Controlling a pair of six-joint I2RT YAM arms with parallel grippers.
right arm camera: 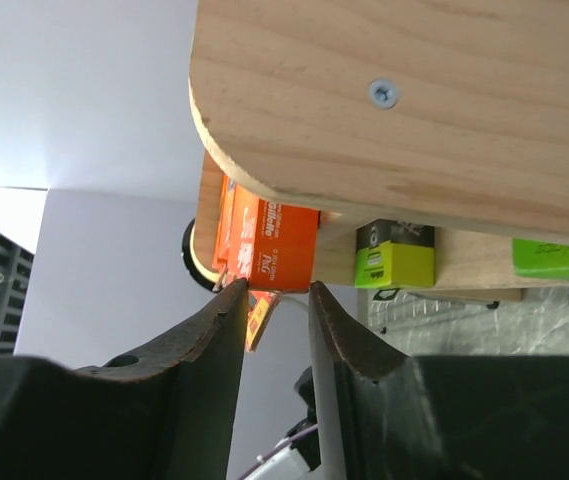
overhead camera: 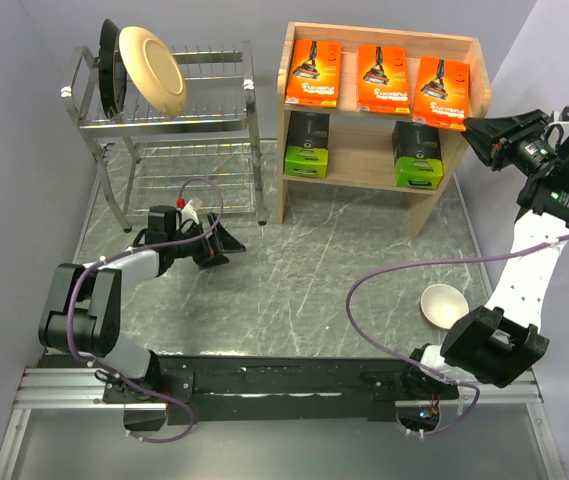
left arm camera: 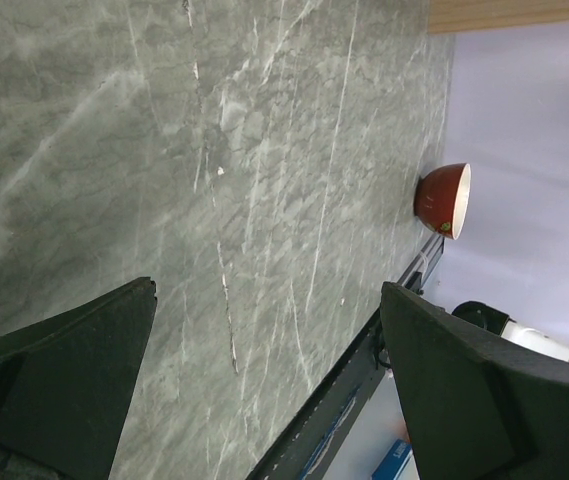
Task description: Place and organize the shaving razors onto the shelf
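The wooden shelf (overhead camera: 384, 33) stands at the back of the table. Three orange shaving razors (overhead camera: 313, 72) (overhead camera: 383, 78) (overhead camera: 440, 92) lean upright on its top tier. Two black ones with green ends (overhead camera: 307, 145) (overhead camera: 417, 155) stand on the lower tier. My right gripper (overhead camera: 469, 128) hovers at the shelf's right side, level with the top tier. In the right wrist view its jaws (right arm camera: 276, 288) stand apart, tips right at the near end of an orange pack (right arm camera: 279, 240); I cannot tell if they touch it. My left gripper (overhead camera: 226, 245) (left arm camera: 267, 290) is open over the table, empty.
A chrome dish rack (overhead camera: 164, 120) holding a cream plate (overhead camera: 151, 68) and a dark plate (overhead camera: 109, 65) stands at the back left. A small bowl (overhead camera: 444, 303) (left arm camera: 442, 200), white inside and red outside, sits by the right arm. The shelf's side panel (right arm camera: 414, 110) is close above the right gripper.
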